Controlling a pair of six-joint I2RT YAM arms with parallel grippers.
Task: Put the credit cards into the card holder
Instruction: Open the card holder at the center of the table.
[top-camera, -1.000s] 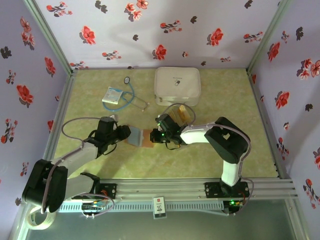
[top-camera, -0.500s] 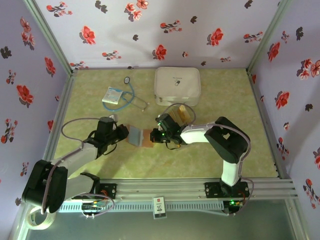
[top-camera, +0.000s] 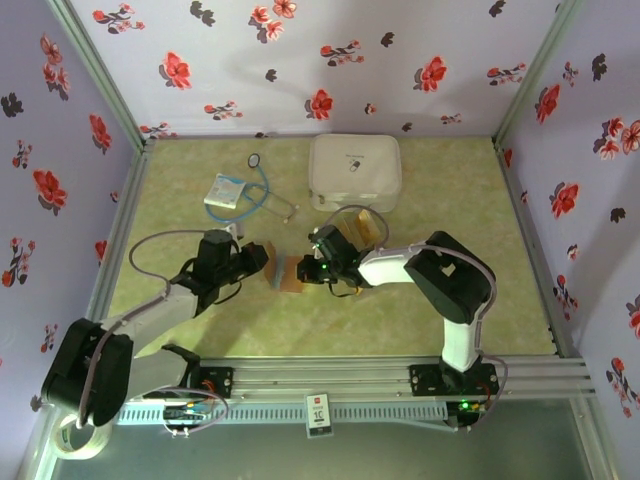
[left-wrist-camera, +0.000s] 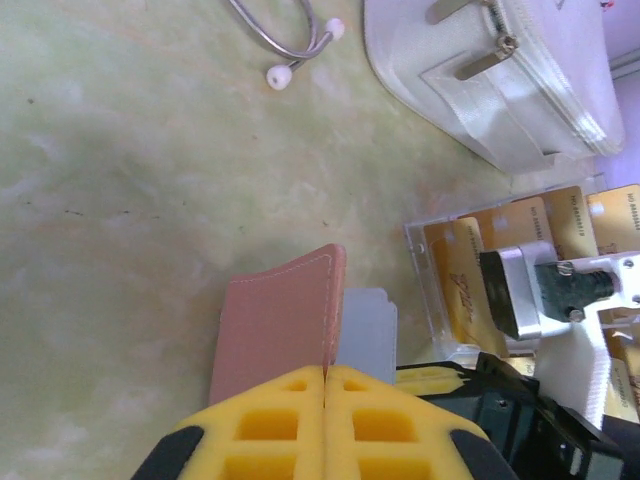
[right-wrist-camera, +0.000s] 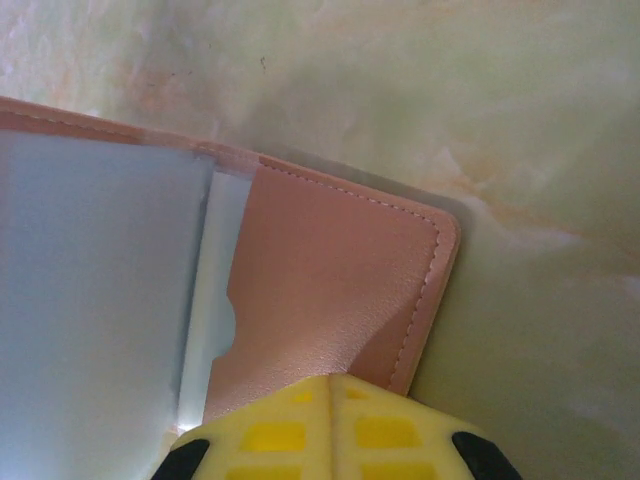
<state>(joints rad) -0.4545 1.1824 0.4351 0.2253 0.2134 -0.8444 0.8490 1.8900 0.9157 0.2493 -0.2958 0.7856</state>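
Toward the desk's (top-camera: 200, 330) left-centre, clamps the left end effector (top-camera: 256, 262) shut on the left flap of the card holder (top-camera: 281, 274), raising that flap on edge. Places the holder mid-desk, directly between both end effectors, fold line running roughly near edge to far edge. Shows reddish-brown leather, a stitched rim and greyish inner pockets. Pinches the right flap's rim with the right end effector (top-camera: 306, 270), likewise clenched. Finds the credit cards (top-camera: 365, 225) just behind that end effector, toward the far edge, fanned in a clear tray (left-wrist-camera: 412, 240) near the white case (top-camera: 355, 170): golden, flat, slanted. Favours the right arm as nearer, though still pinching its flap.
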